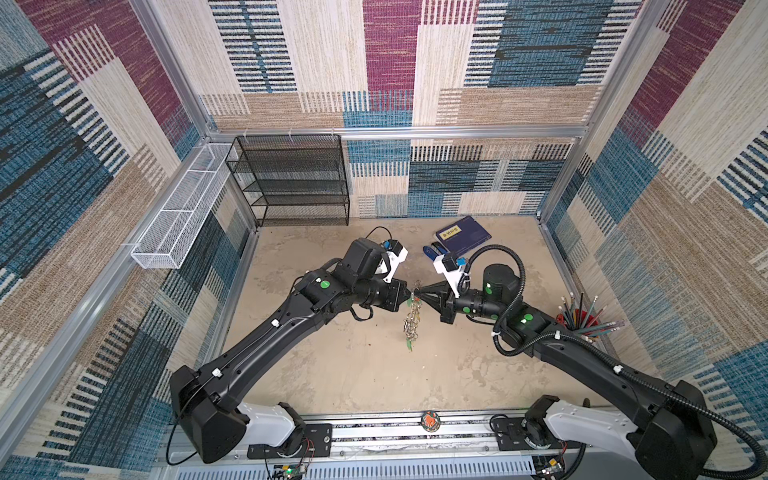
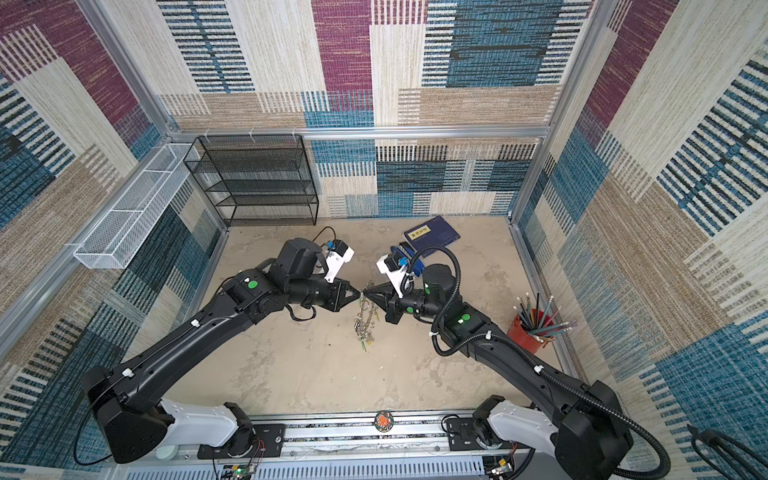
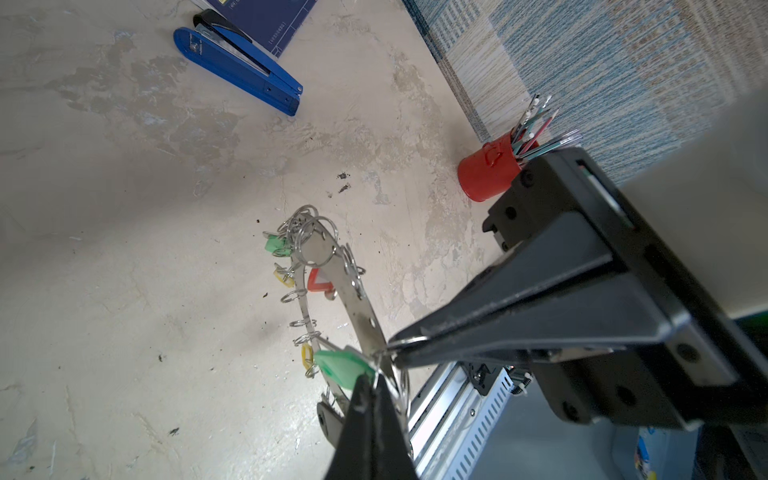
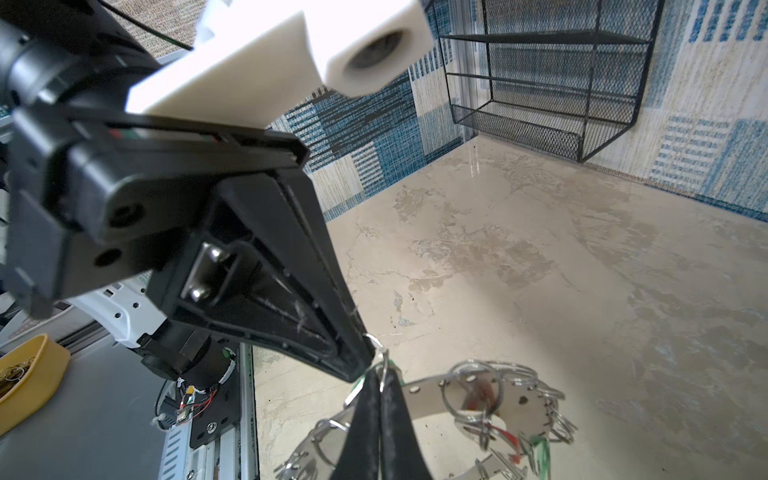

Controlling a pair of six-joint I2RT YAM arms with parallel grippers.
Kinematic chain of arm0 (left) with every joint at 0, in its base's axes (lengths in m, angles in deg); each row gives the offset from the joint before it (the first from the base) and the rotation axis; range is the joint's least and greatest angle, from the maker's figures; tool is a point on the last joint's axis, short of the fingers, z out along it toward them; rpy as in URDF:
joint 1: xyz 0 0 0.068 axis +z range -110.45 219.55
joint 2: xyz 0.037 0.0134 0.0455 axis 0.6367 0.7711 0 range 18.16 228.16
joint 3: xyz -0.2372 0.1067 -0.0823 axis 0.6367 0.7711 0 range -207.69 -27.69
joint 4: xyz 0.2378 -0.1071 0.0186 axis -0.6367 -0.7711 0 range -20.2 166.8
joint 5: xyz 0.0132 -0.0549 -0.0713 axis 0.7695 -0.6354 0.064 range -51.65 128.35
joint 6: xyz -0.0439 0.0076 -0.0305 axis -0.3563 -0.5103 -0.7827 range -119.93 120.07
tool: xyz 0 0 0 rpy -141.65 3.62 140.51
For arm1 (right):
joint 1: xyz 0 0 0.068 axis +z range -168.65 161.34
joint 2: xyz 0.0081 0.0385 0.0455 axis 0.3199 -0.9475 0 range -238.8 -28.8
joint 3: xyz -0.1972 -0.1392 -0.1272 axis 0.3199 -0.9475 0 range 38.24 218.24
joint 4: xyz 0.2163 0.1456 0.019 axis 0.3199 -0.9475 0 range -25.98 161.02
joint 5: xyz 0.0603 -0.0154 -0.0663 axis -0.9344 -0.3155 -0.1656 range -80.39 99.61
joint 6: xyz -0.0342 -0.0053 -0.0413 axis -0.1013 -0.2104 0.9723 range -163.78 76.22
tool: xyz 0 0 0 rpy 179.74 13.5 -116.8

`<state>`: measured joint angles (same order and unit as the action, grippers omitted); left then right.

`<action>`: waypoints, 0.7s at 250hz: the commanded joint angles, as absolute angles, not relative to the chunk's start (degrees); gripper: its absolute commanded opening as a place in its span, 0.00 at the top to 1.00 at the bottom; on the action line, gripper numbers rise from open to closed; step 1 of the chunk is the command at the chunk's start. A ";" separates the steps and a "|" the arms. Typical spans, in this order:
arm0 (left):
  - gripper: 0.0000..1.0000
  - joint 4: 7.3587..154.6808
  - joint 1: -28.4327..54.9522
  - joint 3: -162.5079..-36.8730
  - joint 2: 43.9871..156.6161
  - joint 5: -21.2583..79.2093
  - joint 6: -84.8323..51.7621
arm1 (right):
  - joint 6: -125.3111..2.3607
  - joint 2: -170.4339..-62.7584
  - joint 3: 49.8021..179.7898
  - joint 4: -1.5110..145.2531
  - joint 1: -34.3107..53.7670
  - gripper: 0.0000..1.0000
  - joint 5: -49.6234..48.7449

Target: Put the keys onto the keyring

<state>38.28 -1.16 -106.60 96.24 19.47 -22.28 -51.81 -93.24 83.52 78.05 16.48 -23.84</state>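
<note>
Above the middle of the mottled beige tabletop (image 1: 332, 374), the keyring (image 1: 411, 322), a flat grey metal ring-shaped disc rimmed with small silver split rings and green, yellow and red tags, is hung on edge from the point where both claws meet. Whether its lower end touches the surface cannot be told. In both top views the left gripper (image 1: 408, 292) and the right gripper (image 1: 420, 294) are seen tip to tip, and only a thin dangling cluster is made out below them. The holds are shown in the wrist views alone. In the left wrist view the left gripper (image 3: 375, 376) is pressed together on a green plastic key tag (image 3: 343, 365) at the disc's rim, no key blade being made out, and the right gripper (image 3: 390, 353) is pinched on the keyring (image 3: 357, 299) at its rim just beside that tag. In the right wrist view the closed right gripper (image 4: 380, 372) is laid across the disc's band (image 4: 519, 407), with the left gripper (image 4: 358, 372) touching alongside. A blue metal stapler (image 3: 237, 62) is shown whole only in the left wrist view. A red cup of pencils (image 3: 490, 170) is entered there and in the top views. A yellow bowl (image 4: 25, 386) beside the rail is recorded only in the right wrist view. A white wire basket (image 1: 174, 216) on the side wall is recorded only in the top views.
</note>
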 commanded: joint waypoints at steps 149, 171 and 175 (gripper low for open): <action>1.00 30.19 6.23 -109.27 98.36 3.25 -15.85 | -54.14 -92.78 82.98 93.15 14.35 1.00 -30.46; 1.00 27.03 6.89 -110.72 99.14 1.90 -13.29 | -54.23 -93.20 83.22 93.90 14.13 1.00 -30.95; 1.00 26.51 7.00 -110.94 99.23 1.87 -12.98 | -54.31 -93.29 83.22 94.03 14.05 1.00 -31.12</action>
<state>34.74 6.10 -109.53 98.32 1.40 -17.69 -53.23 -93.13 82.54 84.87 14.43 -29.06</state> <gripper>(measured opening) 0.052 0.049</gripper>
